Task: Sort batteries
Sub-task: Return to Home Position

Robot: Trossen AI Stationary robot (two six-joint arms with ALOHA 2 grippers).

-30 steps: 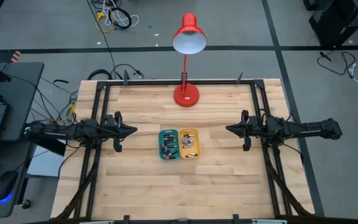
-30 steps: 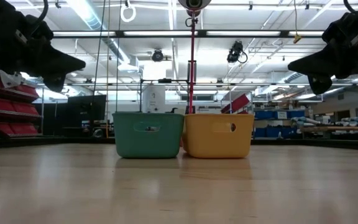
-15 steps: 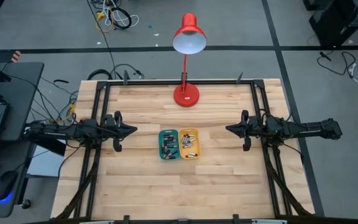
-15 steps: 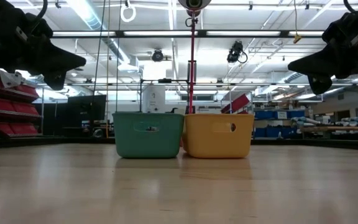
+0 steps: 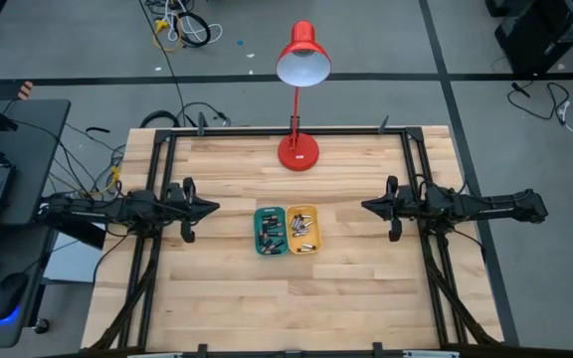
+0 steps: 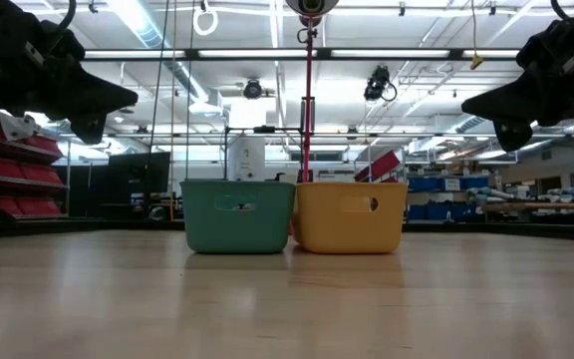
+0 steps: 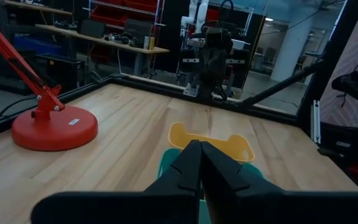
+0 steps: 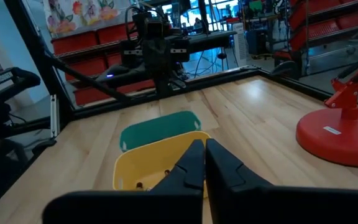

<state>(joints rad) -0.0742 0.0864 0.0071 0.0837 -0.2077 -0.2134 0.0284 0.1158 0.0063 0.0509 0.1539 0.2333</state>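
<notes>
Two touching bins are set on the wooden tabletop [image 5: 227, 298], and batteries [image 5: 306, 232] are seen in both the green bin [image 5: 258, 246] and the yellow bin [image 5: 315, 244]. The left tool [image 5: 215, 208] and the right tool [image 5: 364, 206] are held pinched together at either side, and a red lamp [image 5: 297, 151] is stood behind.

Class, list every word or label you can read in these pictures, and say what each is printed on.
"TROSSEN": white letters on a black robot part beside the table, read with some doubt.
Sticker on the red lamp base: too small to read.
Nothing else is legible.
</notes>
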